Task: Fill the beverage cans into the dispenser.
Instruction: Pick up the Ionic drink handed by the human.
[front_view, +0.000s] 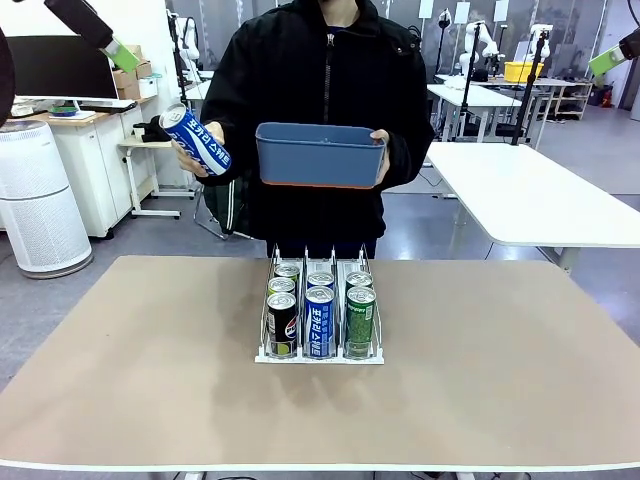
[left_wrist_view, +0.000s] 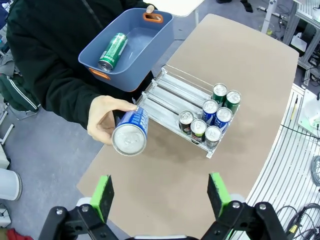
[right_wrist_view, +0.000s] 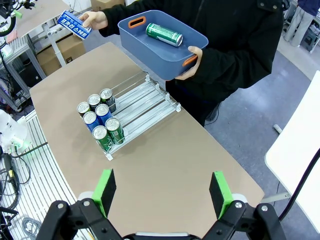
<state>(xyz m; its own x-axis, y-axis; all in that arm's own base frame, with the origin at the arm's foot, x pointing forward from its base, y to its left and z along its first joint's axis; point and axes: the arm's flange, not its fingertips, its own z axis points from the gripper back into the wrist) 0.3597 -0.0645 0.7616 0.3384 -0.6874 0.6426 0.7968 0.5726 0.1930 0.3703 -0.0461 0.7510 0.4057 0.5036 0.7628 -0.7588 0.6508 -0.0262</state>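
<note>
- On the tan table (front_view: 500, 380) the dispenser (right_wrist_view: 142, 102) sits in the middle, its lanes running toward the person (front_view: 320, 70) at the far side.
- Seven beverage cans (front_view: 320, 320) stand at its robot-side end, lane by lane: three black-and-yellow-green, two blue, two green.
- Across the table the person holds a blue bin (front_view: 320, 155) by one hand (right_wrist_view: 192, 55); a green can (right_wrist_view: 164, 34) lies on its side inside.
- The person's other hand (left_wrist_view: 102, 120) grasps a blue can (front_view: 197, 140), tilted, in the air beside the bin.
- Left gripper (left_wrist_view: 160, 182) hangs high over the table, fingers spread wide, grasping nothing.
- Right gripper (right_wrist_view: 162, 180) likewise: released, empty, well above the table.
</note>
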